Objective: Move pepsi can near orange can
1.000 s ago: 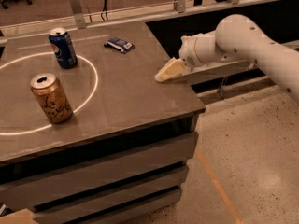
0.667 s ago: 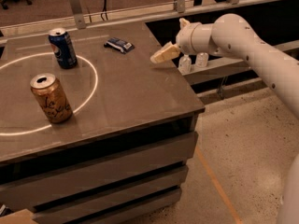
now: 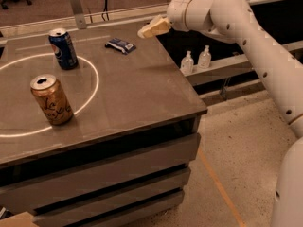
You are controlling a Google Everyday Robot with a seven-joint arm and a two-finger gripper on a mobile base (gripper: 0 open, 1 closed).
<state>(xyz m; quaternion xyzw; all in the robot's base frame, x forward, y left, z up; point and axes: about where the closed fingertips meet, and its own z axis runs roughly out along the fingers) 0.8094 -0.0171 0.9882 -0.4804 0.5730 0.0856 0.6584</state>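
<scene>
Claw: our gripper (image 3: 152,28) hangs above the far right corner of the table (image 3: 142,96), empty, just up and to the right of the snack packet (image 3: 120,45). Its fingers are wide apart.
Blue can: the pepsi can (image 3: 63,49) stands upright at the far left of the table, at the far arc of the white ring (image 3: 96,75), well apart from the claw.
Orange can: the orange can (image 3: 52,100) stands upright nearer the front left, by the ring's near arc, with bare tabletop between it and the blue one.
Step in hand: we judge this to be the reach toward the blue can. Nothing is grasped yet and the move itself is all ahead.
Doing it well: we would carry the claw leftward high enough to pass over the packet. We would then drop it level with the middle of the blue can and close around its sides, not on its rim. A low, square grip should keep the can upright. The set-down spot should be just beside the orange can without bumping it.
Arm pose: the arm (image 3: 246,37) comes in from the right, rises from the lower right corner, bends at the elbow high up and points its wrist left and slightly down over the table corner.
Off the table: two small clear bottles (image 3: 187,62) stand on a ledge below the arm, out of our path.
</scene>
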